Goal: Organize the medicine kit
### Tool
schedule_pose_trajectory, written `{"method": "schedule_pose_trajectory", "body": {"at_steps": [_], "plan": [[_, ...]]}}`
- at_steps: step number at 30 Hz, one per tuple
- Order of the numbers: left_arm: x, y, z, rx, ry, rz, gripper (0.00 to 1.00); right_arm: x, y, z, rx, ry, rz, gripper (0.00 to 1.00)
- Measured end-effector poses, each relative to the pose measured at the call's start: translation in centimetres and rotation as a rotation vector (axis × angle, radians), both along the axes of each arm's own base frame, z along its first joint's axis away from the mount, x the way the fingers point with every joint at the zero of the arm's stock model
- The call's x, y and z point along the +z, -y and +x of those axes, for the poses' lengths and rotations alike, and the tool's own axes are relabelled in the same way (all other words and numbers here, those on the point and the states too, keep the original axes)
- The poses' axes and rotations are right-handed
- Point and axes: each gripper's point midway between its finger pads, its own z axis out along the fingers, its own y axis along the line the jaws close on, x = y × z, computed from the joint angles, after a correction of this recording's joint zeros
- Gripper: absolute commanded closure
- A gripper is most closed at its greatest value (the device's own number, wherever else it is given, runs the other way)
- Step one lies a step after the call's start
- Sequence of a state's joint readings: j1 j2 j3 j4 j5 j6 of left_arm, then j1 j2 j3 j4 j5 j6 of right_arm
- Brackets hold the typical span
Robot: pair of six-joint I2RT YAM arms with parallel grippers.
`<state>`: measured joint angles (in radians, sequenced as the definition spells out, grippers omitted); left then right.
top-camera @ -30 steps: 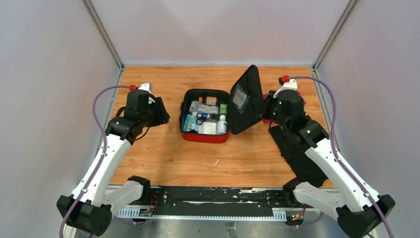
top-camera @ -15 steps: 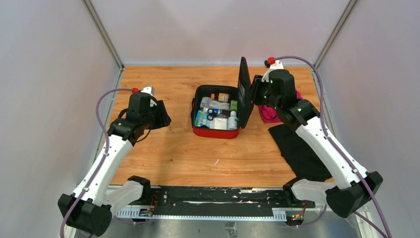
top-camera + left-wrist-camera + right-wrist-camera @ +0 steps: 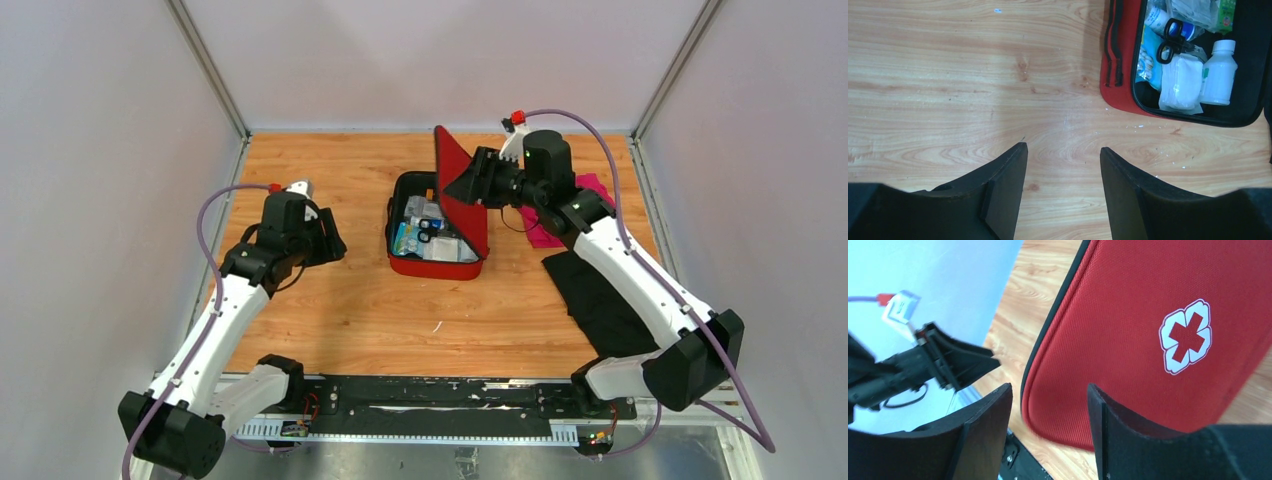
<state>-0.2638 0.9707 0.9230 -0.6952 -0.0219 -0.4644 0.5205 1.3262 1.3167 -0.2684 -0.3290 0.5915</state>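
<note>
Both jaws parted, right arm (image 3: 640,280) outstretched

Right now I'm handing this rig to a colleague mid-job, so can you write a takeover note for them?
Left gripper: open, empty, over bare table left of the kit.
Right gripper: open, at the lid, its red outer face in front of the fingers, not clamped on it.
Kit: mid-table, lid tipped partway over the base.
Done: scissors, white bottle and packets are inside.
Left: lower the lid fully, zip it.
</note>
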Motion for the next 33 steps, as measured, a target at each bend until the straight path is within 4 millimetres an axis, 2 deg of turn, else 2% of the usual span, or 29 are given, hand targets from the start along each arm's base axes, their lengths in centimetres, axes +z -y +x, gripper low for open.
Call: {"method": "schedule_pose_trajectory", "body": {"at_steps": [7, 10, 13, 17, 22, 24, 26, 29, 33], "plan": [[-0.7, 0.0, -0.1, 0.002, -0.011, -0.001, 0.37, 0.7, -1.8, -1.3, 0.113, 0.005, 0.101, 0.36], [-0.7, 0.1, 0.0, 0.003, -0.007, -0.006, 0.30, 0.7, -1.4, -1.7, 0.103, 0.016, 0.098, 0.36], [-1.0, 0.6, 0.2, -0.007, -0.004, -0.038, 0.29, 0.3, -0.2, -1.7, 0.053, 0.039, 0.065, 0.35], [-1.7, 2.1, 1.0, -0.036, -0.005, -0.138, 0.27, -2.4, 2.6, -1.3, -0.049, 0.021, -0.006, 0.34], [-1.9, 4.9, 3.2, -0.100, 0.003, -0.265, 0.27, -9.0, 8.1, -1.0, -0.212, -0.127, -0.093, 0.34], [-1.8, 5.9, 4.4, -0.117, 0.017, -0.309, 0.27, -11.1, 9.6, -1.2, -0.262, -0.179, -0.121, 0.34], [-1.8, 6.6, 5.3, -0.129, 0.023, -0.340, 0.27, -12.7, 10.7, -1.4, -0.301, -0.217, -0.151, 0.35], [-1.7, 7.3, 6.7, -0.138, 0.038, -0.365, 0.27, -13.9, 11.7, -1.1, -0.350, -0.240, -0.193, 0.35], [-1.5, 8.0, 8.7, -0.153, 0.067, -0.383, 0.26, -16.1, 12.8, 0.9, -0.412, -0.280, -0.273, 0.35]]}}
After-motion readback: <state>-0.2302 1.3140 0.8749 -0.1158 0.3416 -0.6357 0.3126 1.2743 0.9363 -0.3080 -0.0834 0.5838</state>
